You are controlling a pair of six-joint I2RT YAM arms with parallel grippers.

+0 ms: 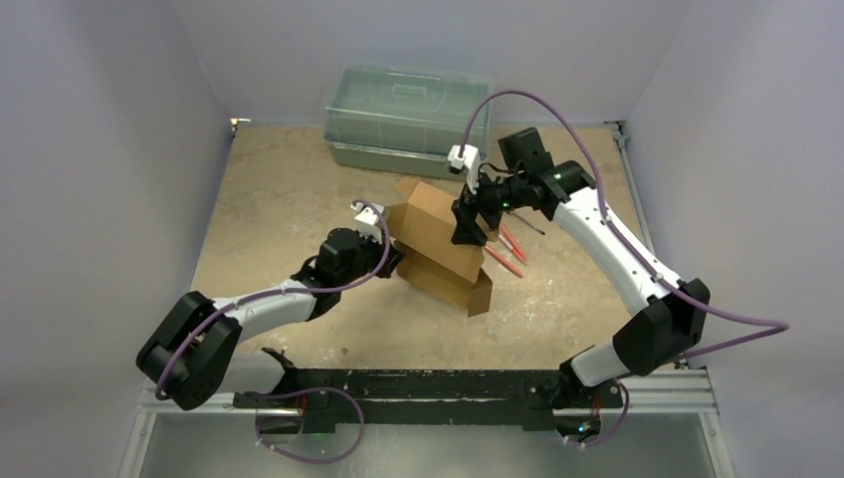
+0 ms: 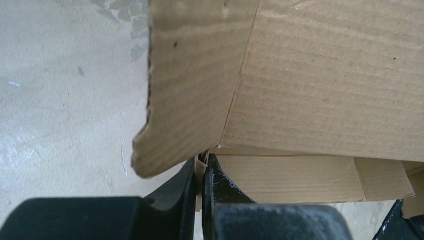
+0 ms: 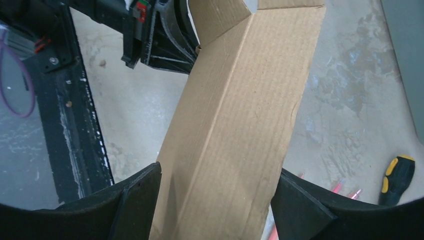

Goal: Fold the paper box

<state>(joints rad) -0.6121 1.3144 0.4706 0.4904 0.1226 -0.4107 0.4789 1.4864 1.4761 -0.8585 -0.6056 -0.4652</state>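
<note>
The paper box (image 1: pixel 438 244) is a brown cardboard carton, partly formed and held tilted at mid-table, with one flap hanging down at its near right end. My left gripper (image 1: pixel 396 254) is at its left side. In the left wrist view the gripper (image 2: pixel 204 165) is shut on a thin cardboard edge under the box (image 2: pixel 320 75). My right gripper (image 1: pixel 470 231) is on the box from the far right. In the right wrist view its fingers (image 3: pixel 140 195) straddle the long panel (image 3: pixel 240 125) and touch both sides. The left gripper (image 3: pixel 160 35) shows at the panel's far end.
A large translucent green-grey lidded container (image 1: pixel 408 119) stands at the back. Red pens (image 1: pixel 508 249) lie right of the box, with a yellow-and-black tool handle (image 3: pixel 397 175) near them. A black rail (image 1: pixel 418 383) runs along the near edge.
</note>
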